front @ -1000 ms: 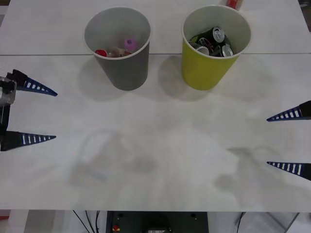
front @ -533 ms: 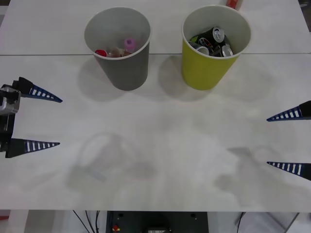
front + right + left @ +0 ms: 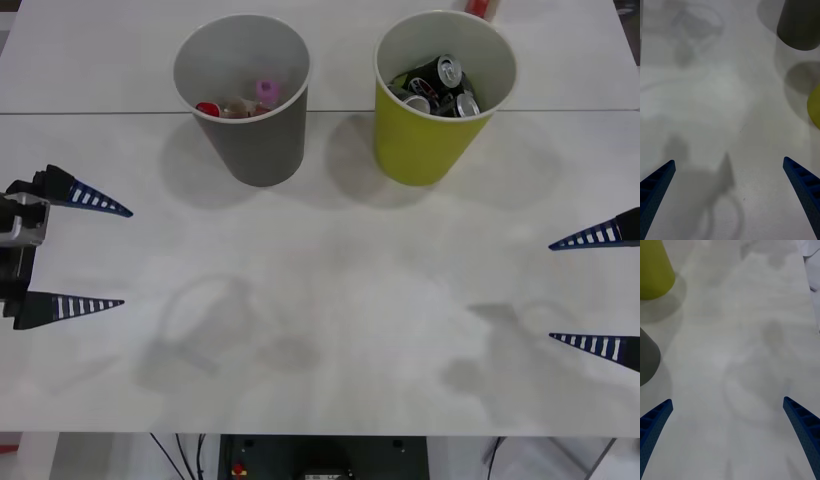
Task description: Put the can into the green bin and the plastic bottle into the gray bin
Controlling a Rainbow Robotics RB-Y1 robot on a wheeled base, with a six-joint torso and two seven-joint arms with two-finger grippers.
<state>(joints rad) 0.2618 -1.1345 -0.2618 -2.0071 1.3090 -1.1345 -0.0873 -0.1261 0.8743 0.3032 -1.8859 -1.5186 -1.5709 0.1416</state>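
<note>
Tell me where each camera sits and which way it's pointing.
Front: above the arms, looking down at the table; left gripper and right gripper at the edges.
Right wrist: on the right arm, facing leftward across the table; its own fingers.
Left wrist: mirrored, facing rightward.
Shared: gray bin, green bin.
</note>
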